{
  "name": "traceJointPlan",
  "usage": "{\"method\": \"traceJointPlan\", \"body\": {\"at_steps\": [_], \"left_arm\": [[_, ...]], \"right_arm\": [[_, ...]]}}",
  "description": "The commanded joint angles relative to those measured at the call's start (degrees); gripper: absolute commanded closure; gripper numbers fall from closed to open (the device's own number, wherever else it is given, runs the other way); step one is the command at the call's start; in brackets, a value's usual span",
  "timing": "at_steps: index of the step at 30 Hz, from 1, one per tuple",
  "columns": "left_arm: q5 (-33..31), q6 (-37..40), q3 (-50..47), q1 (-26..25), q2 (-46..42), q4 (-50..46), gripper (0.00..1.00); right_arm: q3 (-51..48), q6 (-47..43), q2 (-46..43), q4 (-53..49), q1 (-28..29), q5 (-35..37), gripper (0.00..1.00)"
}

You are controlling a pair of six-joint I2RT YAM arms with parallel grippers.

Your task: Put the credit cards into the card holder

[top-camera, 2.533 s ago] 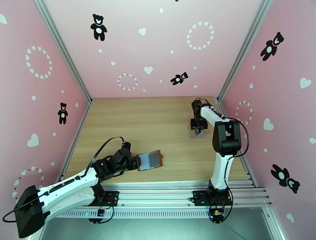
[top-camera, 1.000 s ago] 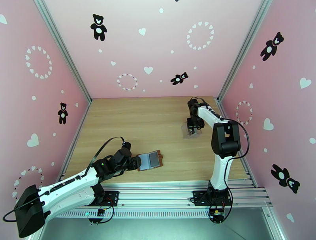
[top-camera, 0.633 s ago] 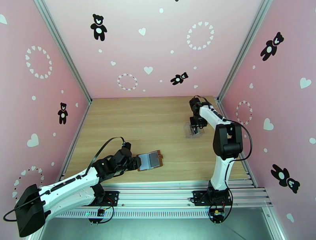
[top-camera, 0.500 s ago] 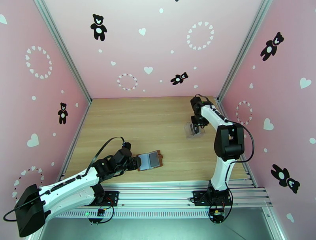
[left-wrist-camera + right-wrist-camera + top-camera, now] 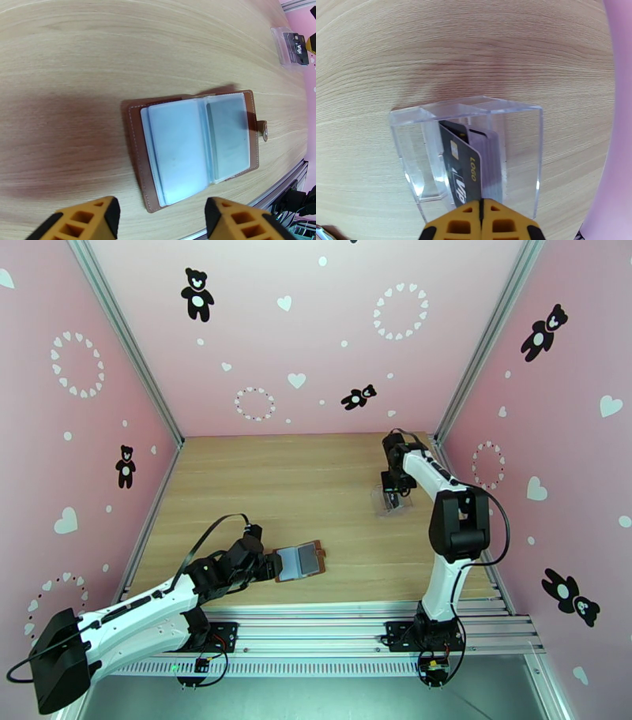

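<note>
Against the closed tips of the right pincer (image 5: 482, 210), the credit cards (image 5: 468, 169) inside a clear box (image 5: 519, 130).

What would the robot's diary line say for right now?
left end effector: open, next to open card holder | right end effector: shut at credit cards standing in clear box

Right wrist view: my right gripper (image 5: 482, 211) is cropped by the bottom edge. Its fingertips, pressed together, cover the near ends of the credit cards (image 5: 464, 169), so I cannot tell whether one is pinched. Top view: the contents of the clear box (image 5: 381, 507), near the table's far right corner, are too small to read. Left wrist view: left gripper (image 5: 162, 204) cropped likewise.
</note>
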Motion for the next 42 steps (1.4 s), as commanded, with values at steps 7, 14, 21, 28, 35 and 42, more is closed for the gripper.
{"method": "traceJointPlan", "body": {"at_steps": [7,14,21,28,35,42], "left_arm": [[0.5,-0.4,-0.6,0.4,-1.7,0.0,0.38],[0.9,-0.4,-0.4,0.4,-1.6,0.3,0.38],[2.0,2.6,1.6,0.4,-4.4,1.2,0.38],[9.5,9.5,3.2,0.4,-9.6,12.6,0.38],[19.0,13.5,3.9,0.3,-13.9,23.8,0.36],[22.3,17.0,3.8,0.2,-18.0,26.8,0.31]], "right_arm": [[-3.9,0.2,-9.4,1.8,0.2,-5.6,1.0],[-6.9,0.7,-12.3,3.9,0.2,-5.7,1.0],[-9.8,0.7,-19.2,6.8,0.6,-14.3,1.0],[-17.7,4.4,-30.9,18.6,5.8,-36.6,1.0],[-26.1,11.7,-42.6,32.4,15.6,-51.9,1.0],[-32.3,18.1,-48.7,39.7,21.1,-59.7,1.0]]}}
